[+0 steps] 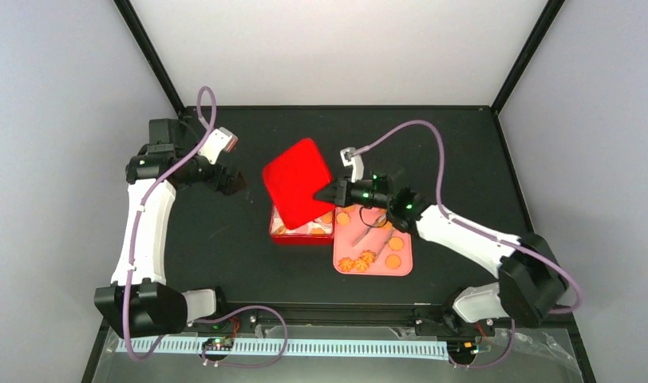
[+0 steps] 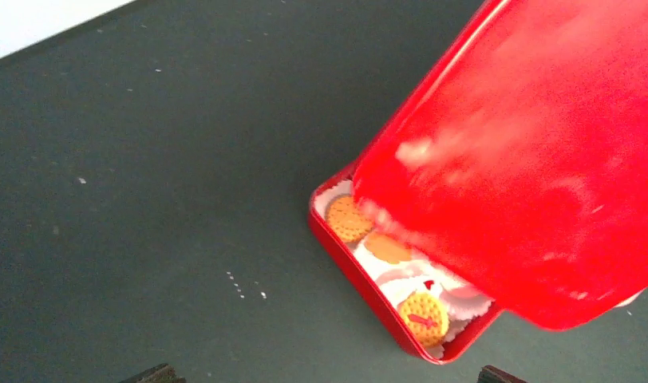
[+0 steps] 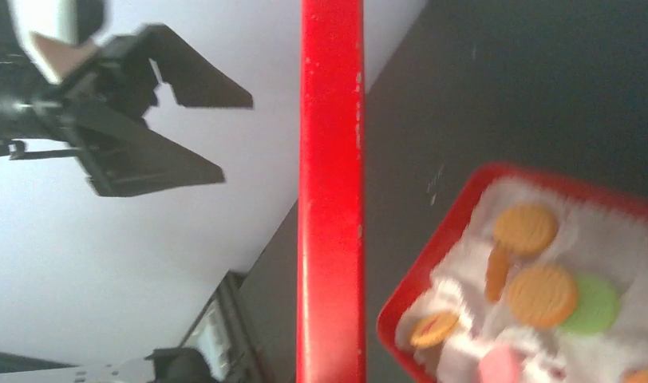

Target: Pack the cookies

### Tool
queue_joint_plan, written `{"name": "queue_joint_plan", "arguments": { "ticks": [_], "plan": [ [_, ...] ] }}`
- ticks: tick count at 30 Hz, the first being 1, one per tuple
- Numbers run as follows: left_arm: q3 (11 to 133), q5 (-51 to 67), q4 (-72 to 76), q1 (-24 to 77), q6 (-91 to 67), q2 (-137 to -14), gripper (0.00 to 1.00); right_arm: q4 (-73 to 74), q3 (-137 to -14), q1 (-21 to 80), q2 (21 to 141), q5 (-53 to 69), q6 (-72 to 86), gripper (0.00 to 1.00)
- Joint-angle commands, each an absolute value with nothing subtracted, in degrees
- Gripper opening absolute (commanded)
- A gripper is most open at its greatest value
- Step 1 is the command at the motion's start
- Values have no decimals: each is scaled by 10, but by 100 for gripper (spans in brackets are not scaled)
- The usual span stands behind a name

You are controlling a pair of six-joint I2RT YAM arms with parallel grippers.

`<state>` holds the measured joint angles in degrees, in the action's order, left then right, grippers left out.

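Observation:
My right gripper (image 1: 325,195) is shut on the edge of a red lid (image 1: 298,182) and holds it tilted above the open red tin (image 1: 278,235). In the right wrist view the lid (image 3: 330,191) shows edge-on and my fingers are hidden. The tin holds cookies in white paper cups: golden ones (image 2: 349,218) (image 3: 527,228) and a green one (image 3: 596,305). More orange cookies (image 1: 394,261) lie on a pink tray (image 1: 407,267). My left gripper (image 1: 235,183) is open and empty, left of the lid, above the table; it also shows in the right wrist view (image 3: 235,136).
Metal tongs (image 1: 365,231) lie on the pink tray right of the tin. The black table (image 1: 225,255) is bordered by black frame posts and white walls. The tin's front wall (image 2: 361,275) is uncovered; the lid (image 2: 528,159) overhangs the back part.

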<state>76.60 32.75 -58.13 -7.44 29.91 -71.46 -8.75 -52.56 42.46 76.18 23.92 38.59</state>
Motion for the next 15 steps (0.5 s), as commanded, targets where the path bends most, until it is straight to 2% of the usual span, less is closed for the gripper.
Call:
{"name": "queue_joint_plan", "arguments": {
  "ticks": [1,5,15],
  "plan": [
    [740,372,-577,-73,354,-687,99,-249,-483,420,820,353,581,1],
    [697,351,-564,-63,385,-692,99,-337,-464,420,874,359,659,1],
    [569,276,-466,-18,392,-726,99,-407,-446,411,955,319,696,1]
  ]
}}
